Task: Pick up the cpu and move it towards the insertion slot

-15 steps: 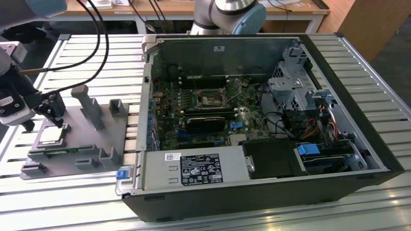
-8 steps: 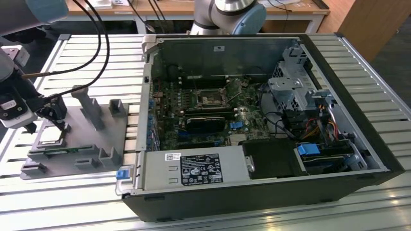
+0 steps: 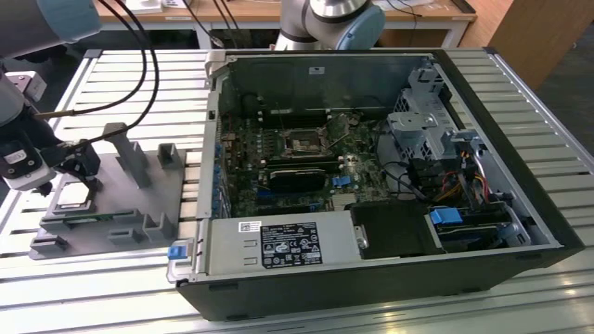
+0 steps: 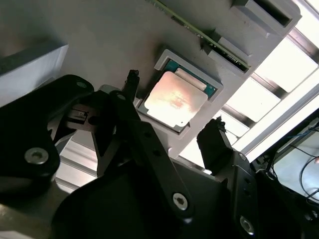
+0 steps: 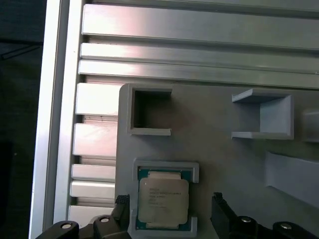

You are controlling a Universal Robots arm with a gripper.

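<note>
The cpu (image 5: 163,200) lies flat in a shallow framed recess of the grey fixture plate (image 5: 219,149), silvery top up with a green rim showing. In both wrist views my gripper (image 5: 169,206) is open, and its black fingertips (image 5: 122,206) stand on either side of the chip without touching it. The second wrist view shows the cpu (image 4: 174,99) between the two spread fingers (image 4: 212,137). In the exterior view the gripper (image 3: 69,182) hangs just over the plate at the exterior view's left, above the cpu (image 3: 74,205). The insertion slot (image 3: 302,142) sits on the green board inside the open computer case.
The fixture plate (image 3: 130,223) carries upright grey posts (image 3: 125,149) and a narrow green circuit strip (image 4: 199,32) close to the chip. The black computer case (image 3: 371,278) fills the middle and right of the slatted aluminium table (image 3: 93,292). Black cables (image 3: 139,62) hang by the arm.
</note>
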